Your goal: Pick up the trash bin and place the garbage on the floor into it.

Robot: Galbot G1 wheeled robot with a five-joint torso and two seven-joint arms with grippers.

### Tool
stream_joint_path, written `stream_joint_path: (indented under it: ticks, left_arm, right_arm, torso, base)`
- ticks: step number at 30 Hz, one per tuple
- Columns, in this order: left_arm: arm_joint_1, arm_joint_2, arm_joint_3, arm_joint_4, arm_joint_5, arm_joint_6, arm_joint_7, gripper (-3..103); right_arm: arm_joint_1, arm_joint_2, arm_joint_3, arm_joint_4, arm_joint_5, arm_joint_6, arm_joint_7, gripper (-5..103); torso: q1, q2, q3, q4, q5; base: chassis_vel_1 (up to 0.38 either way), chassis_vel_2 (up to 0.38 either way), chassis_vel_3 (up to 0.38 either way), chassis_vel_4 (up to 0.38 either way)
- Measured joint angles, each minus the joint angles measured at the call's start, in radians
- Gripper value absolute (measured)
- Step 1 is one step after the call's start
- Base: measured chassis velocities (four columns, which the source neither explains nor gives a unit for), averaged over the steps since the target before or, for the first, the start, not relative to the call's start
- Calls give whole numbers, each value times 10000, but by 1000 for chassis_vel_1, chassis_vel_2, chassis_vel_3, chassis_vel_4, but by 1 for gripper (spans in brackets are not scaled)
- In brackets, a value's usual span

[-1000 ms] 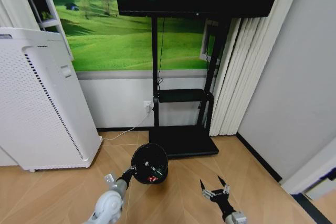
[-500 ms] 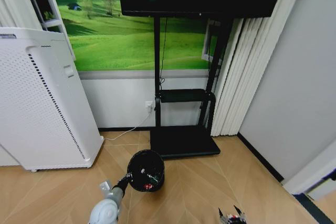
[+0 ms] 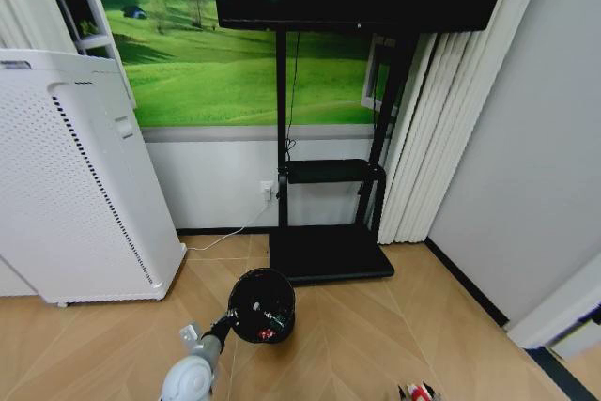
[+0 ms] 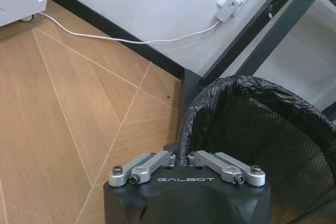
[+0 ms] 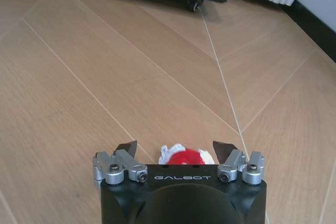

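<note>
Head view: trash bin (image 3: 263,304) just in front of TV stand (image 3: 329,260), held by left gripper (image 3: 228,318). Left wrist: fingers pinch the bin rim. Right wrist: right gripper (image 5: 178,150) spread above red-and-white packet (image 5: 186,156) on floor (image 5: 105,77). Pickup step; next calls for closing on the packet.

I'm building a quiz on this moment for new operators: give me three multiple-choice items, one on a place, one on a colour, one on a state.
1. Where is the trash bin?
A. on the TV stand's shelf
B. on the left gripper, in front of the TV stand
C. on top of the white appliance

2. What colour is the packet between the right gripper's fingers?
A. red and white
B. blue
C. green

3. How are the left gripper's fingers?
A. wide open
B. shut on the bin's rim
C. folded away

Answers: 1 B, the head view shows it there. 2 A, the right wrist view shows it. 3 B, they pinch the rim.
</note>
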Motion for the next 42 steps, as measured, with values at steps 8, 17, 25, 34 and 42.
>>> stream_joint_path:
  ticks: [8, 17, 25, 34, 42]
  left_arm:
    - [-21, 0, 37, -22, -9, -2, -35, 3]
    - [-41, -5, 62, -48, -28, -9, -53, 3]
    - [-64, 0, 117, -40, -29, -12, -55, 3]
    - [-81, 28, 171, -4, 6, -16, -55, 3]
    - [-84, 133, 293, 12, 184, 19, -30, 3]
  right_arm:
    - [309, 22, -1, -803, 30, 10, 67, 81]
    - [322, 9, -9, -849, 397, -276, 118, 57]
    - [147, 14, 62, -542, 543, -272, 101, 30]
    - [-3, 8, 300, -50, 727, -257, 87, 22]
    - [-806, -161, 806, 1853, 725, 1377, -940, 22]
  torso:
    - [0, 0, 0, -1, 0]
    - [0, 1, 0, -1, 0]
    - [0, 0, 0, -1, 0]
    - [0, 0, 0, -1, 1]
    - [0, 0, 1, 0, -8]
  base:
    - [0, 0, 0, 0]
    - [0, 0, 0, 0]
    - [0, 0, 0, 0]
    - [0, 0, 0, 0]
    - [0, 0, 0, 0]
